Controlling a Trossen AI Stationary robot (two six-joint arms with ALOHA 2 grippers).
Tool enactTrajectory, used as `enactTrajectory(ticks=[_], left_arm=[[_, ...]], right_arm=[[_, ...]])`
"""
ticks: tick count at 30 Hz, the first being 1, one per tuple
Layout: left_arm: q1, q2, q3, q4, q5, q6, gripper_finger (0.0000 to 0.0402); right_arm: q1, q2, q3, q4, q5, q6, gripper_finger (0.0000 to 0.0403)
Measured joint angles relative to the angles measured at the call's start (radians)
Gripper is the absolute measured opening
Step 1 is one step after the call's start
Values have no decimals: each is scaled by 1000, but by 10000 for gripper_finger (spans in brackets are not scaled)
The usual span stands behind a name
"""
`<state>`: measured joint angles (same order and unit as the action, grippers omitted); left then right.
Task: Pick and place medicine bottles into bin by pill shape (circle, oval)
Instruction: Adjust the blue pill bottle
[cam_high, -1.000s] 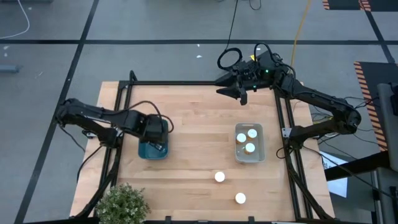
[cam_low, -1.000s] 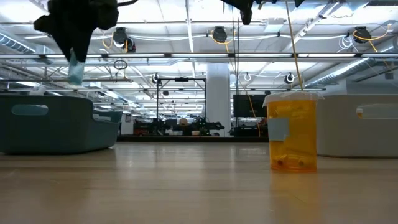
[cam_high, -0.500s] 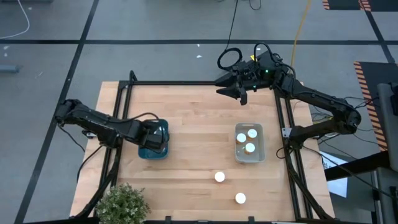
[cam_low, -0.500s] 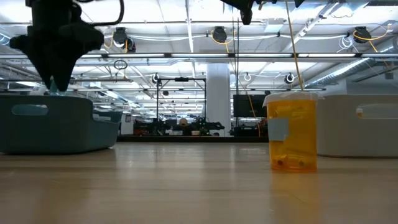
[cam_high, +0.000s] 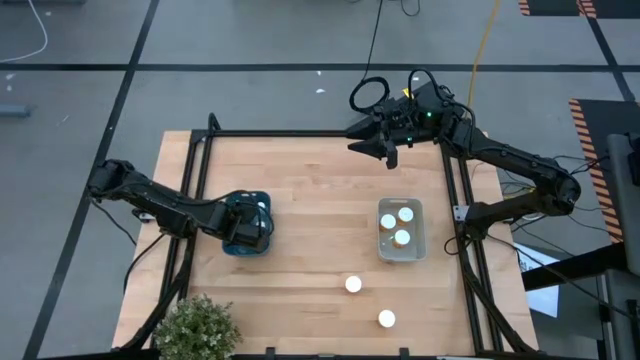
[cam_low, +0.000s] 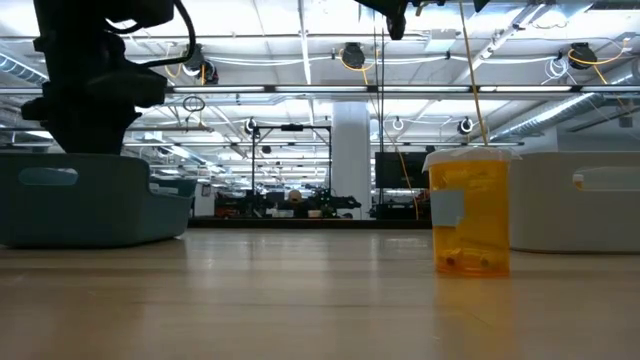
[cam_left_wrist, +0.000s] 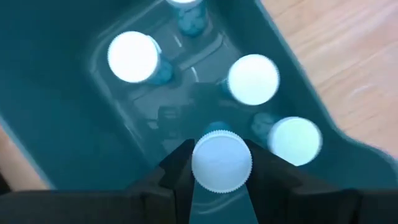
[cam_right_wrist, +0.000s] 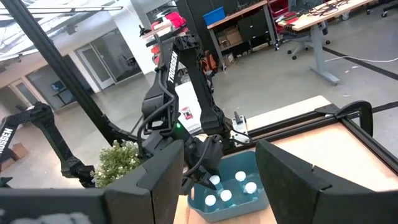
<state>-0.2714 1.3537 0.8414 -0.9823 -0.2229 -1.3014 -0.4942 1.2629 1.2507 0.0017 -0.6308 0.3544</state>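
Wooden table (cam_high: 310, 200): holds two bins; the right arm waits high over its far edge, its gripper (cam_high: 388, 150) with fingers spread and empty.
Teal bin (cam_high: 246, 226): left side of the table; four white-capped bottles already stand inside, seen from the left wrist.
Grey bin (cam_high: 401, 231): right side, three bottles in it, well apart from the teal one.
Left gripper (cam_left_wrist: 221, 163): down inside the teal bin, fingers clenched on a teal bottle (cam_left_wrist: 221, 160) by its neck.
Loose bottles: one (cam_high: 353, 285) and another (cam_high: 386, 319) stand on the near part of the table, not yet sorted; an amber one (cam_low: 468, 211) shows in the low view.
Risk: letting go too high could tip the held bottle onto its neighbours; the nearest capped bottle (cam_left_wrist: 295, 140) sits just beside the fingers, so opening wide may knock it over.
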Motion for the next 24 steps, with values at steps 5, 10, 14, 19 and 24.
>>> enactTrajectory(ticks=[5,10,14,19,24], left_arm=[[0,0,-14,-1,-24,82,127],[0,1,-42,0,-31,138,127],[0,1,-45,1,-33,180,127],[0,1,-46,15,-33,206,127],[0,1,-46,17,-32,220,127]], right_arm=[[0,0,0,0,0,0,193],[0,0,0,0,0,0,193],[0,0,0,0,0,0,193],[0,0,0,0,0,0,193],[0,0,0,0,0,0,193]])
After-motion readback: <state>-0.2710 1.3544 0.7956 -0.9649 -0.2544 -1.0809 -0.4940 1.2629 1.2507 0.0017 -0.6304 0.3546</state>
